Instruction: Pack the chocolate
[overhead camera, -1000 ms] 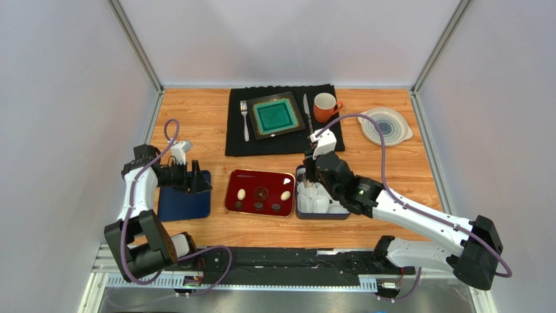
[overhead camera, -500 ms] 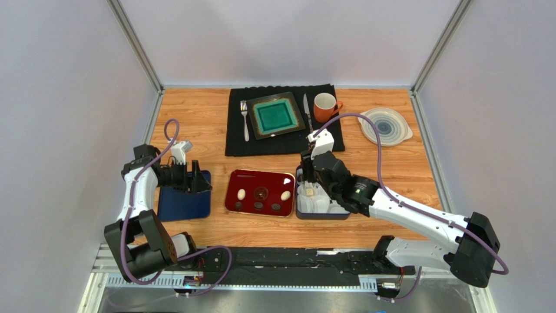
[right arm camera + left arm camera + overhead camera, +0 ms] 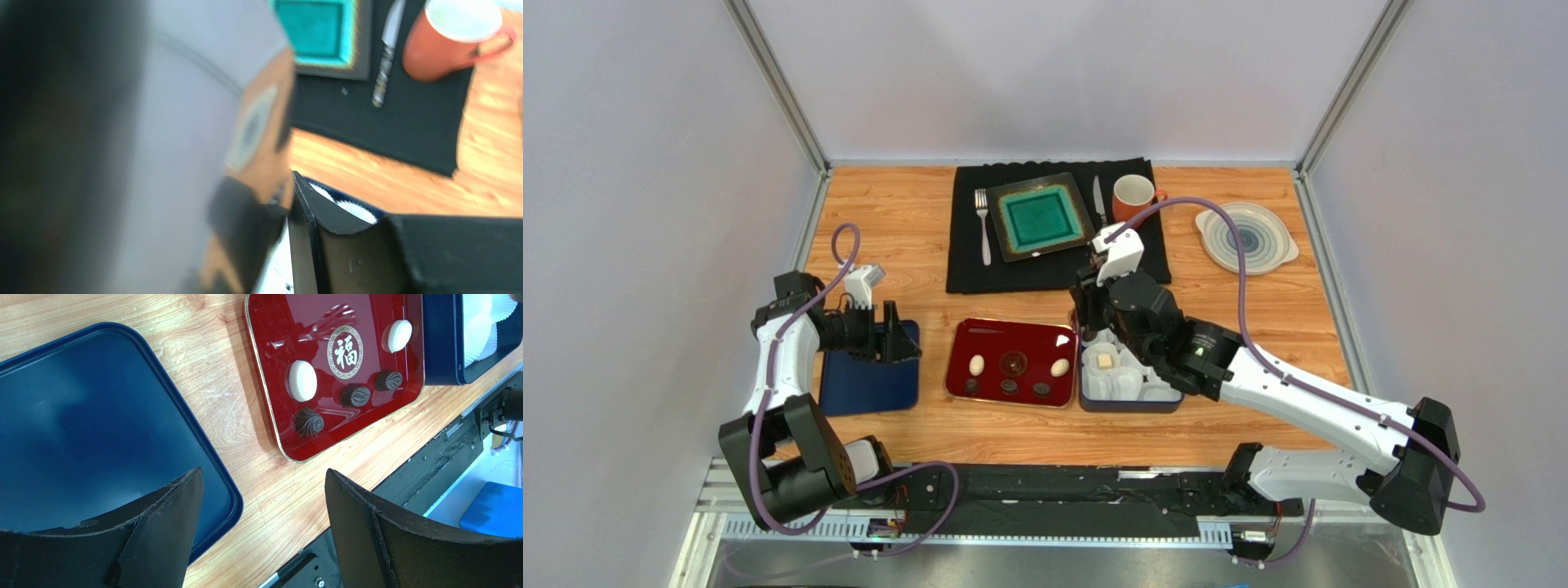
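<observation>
The red tray holds the chocolate: two white ovals and three dark brown rounds. A cream piece lies in a paper cup in the blue box. My right gripper hovers over the box's far left corner, its jaws slightly apart, holding a pair of tongs; its wrist view is blurred. My left gripper hangs open and empty over the blue lid. The left wrist view shows this gripper, the lid, the tray, the ovals and the rounds.
A black mat at the back carries a teal plate, a fork, a knife and an orange mug. A round glass lid lies at the back right. White paper cups fill the box.
My right gripper has risen a little above the blue box and moved back and left. A cream piece now lies uncovered in a paper cup. The left arm has not moved.
</observation>
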Motion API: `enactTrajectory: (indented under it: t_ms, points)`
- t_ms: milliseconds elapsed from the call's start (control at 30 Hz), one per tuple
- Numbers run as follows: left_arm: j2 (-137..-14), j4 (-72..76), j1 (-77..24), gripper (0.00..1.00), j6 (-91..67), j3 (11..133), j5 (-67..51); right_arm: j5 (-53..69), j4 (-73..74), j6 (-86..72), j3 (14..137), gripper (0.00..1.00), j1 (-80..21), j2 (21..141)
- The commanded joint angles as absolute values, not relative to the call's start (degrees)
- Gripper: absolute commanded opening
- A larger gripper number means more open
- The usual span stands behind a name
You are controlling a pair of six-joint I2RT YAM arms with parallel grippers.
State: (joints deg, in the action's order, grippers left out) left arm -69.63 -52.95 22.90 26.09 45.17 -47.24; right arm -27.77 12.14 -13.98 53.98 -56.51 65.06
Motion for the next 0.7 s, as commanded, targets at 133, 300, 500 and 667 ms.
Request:
enactTrajectory:
  t_ms: [133,300,500,667]
  points:
    - [-68.64,-51.94,23.11,0.81,26.72,44.91,-47.99,-24.79,7.3,-13.09,60.63,0.39,-59.94,71.26]
    - [-69.43,-51.24,23.12,0.81,26.19,44.47,-48.08,-23.56,5.1,-13.18,64.77,0.39,-62.92,77.77]
    - [-69.7,-49.66,23.12,0.81,25.58,43.15,-46.58,-20.66,2.55,-13.8,70.13,0.39,-65.3,86.21]
    - [-69.52,-49.75,23.12,0.81,25.66,42.98,-46.84,-18.55,0.71,-14.94,73.56,0.4,-66.35,91.57]
